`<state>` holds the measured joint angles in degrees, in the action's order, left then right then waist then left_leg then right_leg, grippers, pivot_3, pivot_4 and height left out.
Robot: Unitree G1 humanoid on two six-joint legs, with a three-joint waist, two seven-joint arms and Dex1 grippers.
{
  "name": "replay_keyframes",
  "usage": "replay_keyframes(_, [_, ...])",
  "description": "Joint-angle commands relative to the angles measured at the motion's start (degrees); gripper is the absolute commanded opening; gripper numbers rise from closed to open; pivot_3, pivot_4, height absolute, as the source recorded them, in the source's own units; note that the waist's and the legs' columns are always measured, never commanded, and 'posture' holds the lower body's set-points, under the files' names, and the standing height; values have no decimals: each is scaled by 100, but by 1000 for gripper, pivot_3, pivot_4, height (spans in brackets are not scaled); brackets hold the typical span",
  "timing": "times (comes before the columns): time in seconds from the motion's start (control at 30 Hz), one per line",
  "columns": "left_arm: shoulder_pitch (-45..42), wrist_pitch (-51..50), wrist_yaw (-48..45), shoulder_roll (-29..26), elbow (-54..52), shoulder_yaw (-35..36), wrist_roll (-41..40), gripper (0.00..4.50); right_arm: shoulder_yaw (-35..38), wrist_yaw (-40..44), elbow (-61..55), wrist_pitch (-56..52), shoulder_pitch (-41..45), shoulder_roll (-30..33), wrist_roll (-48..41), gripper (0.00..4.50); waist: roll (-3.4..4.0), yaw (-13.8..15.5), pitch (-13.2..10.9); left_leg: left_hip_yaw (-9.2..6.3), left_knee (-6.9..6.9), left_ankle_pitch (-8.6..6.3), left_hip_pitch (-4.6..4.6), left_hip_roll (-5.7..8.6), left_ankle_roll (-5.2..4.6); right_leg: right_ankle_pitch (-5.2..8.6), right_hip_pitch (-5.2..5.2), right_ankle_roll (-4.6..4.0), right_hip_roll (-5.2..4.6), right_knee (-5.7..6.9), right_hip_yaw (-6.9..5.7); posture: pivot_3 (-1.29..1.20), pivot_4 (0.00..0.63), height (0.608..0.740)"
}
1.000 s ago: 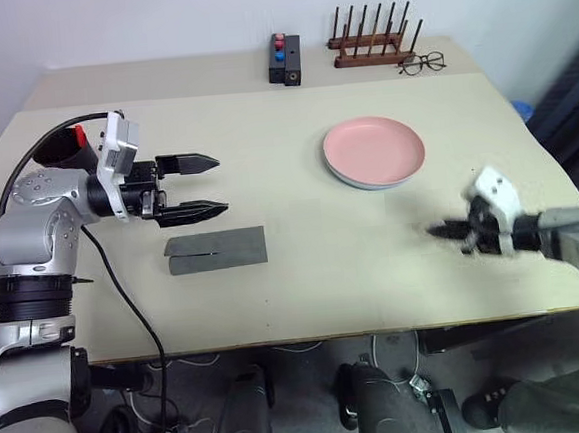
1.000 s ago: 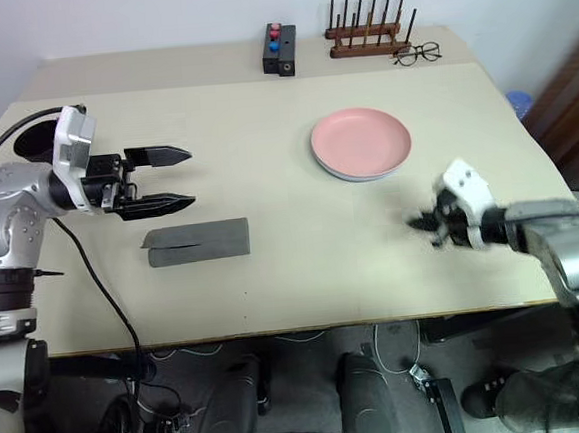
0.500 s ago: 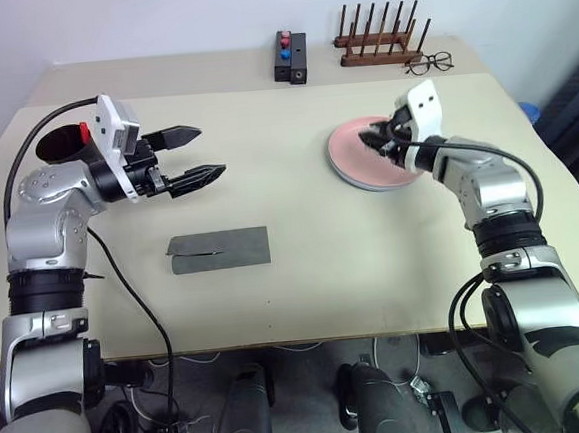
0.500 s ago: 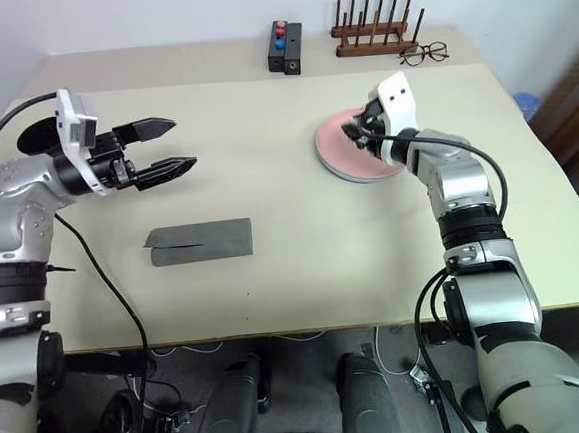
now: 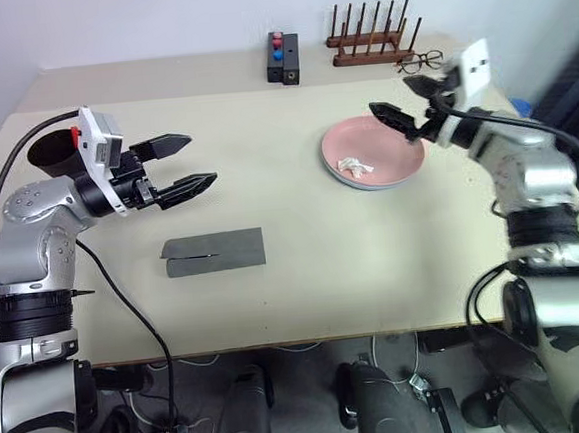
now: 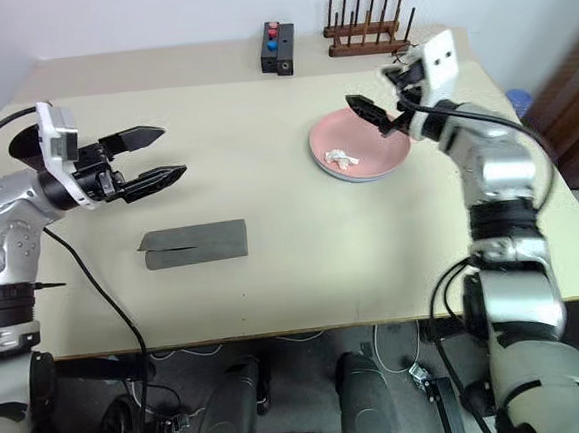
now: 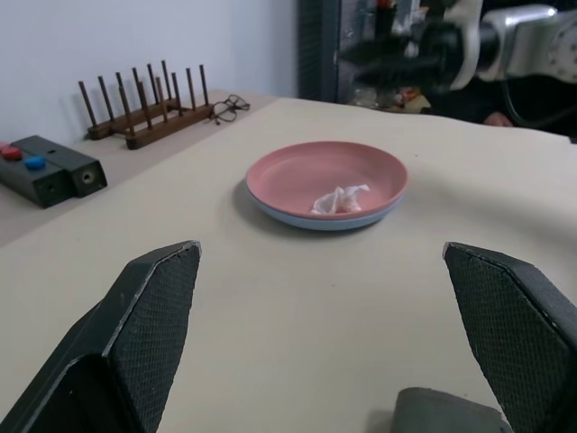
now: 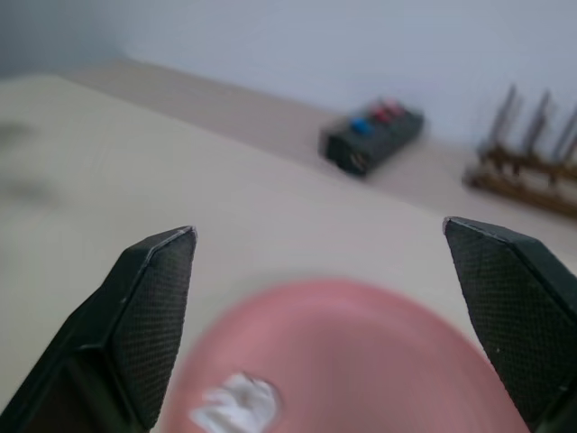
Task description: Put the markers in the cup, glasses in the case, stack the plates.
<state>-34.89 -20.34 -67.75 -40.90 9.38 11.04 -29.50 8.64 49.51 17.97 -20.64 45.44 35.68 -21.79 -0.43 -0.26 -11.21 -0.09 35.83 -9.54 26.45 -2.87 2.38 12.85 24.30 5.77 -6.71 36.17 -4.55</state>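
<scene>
right gripper (image 5: 404, 102) raised, agape (white scrap (image 5: 353, 165) dropped)

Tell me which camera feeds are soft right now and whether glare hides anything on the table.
Right wrist view: blurred beyond the fingers; the pink plate and the white scrap on it are smeared, though the right gripper's fingertips read crisply. Left wrist view: sharp on the plate, soft on the right gripper in the background. Eye views: even light, soft shadows, no glare on the table; the grey case shows clearly.

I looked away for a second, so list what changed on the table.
The right pincer swung from the table's near right edge to above the pink plate, opened, and left a white crumpled scrap there. Left pincer turned a little; grey case and plates stayed.
</scene>
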Motion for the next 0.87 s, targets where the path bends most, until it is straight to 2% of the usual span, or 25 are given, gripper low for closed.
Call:
replay_keyframes(0.03, [167,207,-157,-163,-115,266,-138,4500,89,1048,-1749,-1157,-1085,652,-1082,4466,0,21,0,1,-1,0,-1,0,0,0,-1,0,0,-2,0,0,150,740])
replay_keyframes(0.1, [365,127,-195,-172,-258,285,-203,4500,204,1321,-2631,-1723,-1627,932,-1689,4466,3,41,-2,2,0,0,-1,0,0,0,1,-1,-1,-2,0,0,150,740])
replay_keyframes(0.2, [722,73,-298,-240,-443,363,-329,4500,281,1114,-3166,-1792,-1866,979,-1785,4466,10,-55,-4,3,10,0,-8,-5,0,-1,1,-17,-1,3,0,0,150,740])
replay_keyframes(0.33, [1100,347,-414,-276,-427,443,-291,4500,318,1007,-3247,-2022,-1933,1254,-1722,4466,9,-36,-3,0,17,-2,-11,-8,3,8,-1,-34,0,-4,0,0,150,740])
replay_keyframes(0.47, [1128,559,-387,-166,-406,264,-207,4500,349,1155,-3087,-2163,-1881,1605,-1757,4466,9,57,-3,4,18,-2,2,-6,3,2,4,-44,-4,-14,0,0,150,740])
replay_keyframes(0.6, [1035,462,-358,-114,-436,187,-314,4500,340,1029,-3202,-2145,-1951,1615,-1731,4466,9,108,-3,6,17,-2,2,-6,3,2,4,-44,-4,-14,0,0,150,740])
replay_keyframes(0.67, [1074,-81,-513,-258,-490,167,-585,4500,380,973,-3245,-2143,-2076,1613,-1714,4466,8,98,-3,6,19,-2,2,-6,3,2,4,-44,-4,-14,0,0,150,740])
replay_keyframes(0.87, [1007,359,-451,-169,-360,218,-390,4500,341,902,-3237,-2042,-2171,1650,-1601,4466,8,98,-3,7,18,-2,1,-6,3,2,4,-43,-4,-14,0,0,150,740])
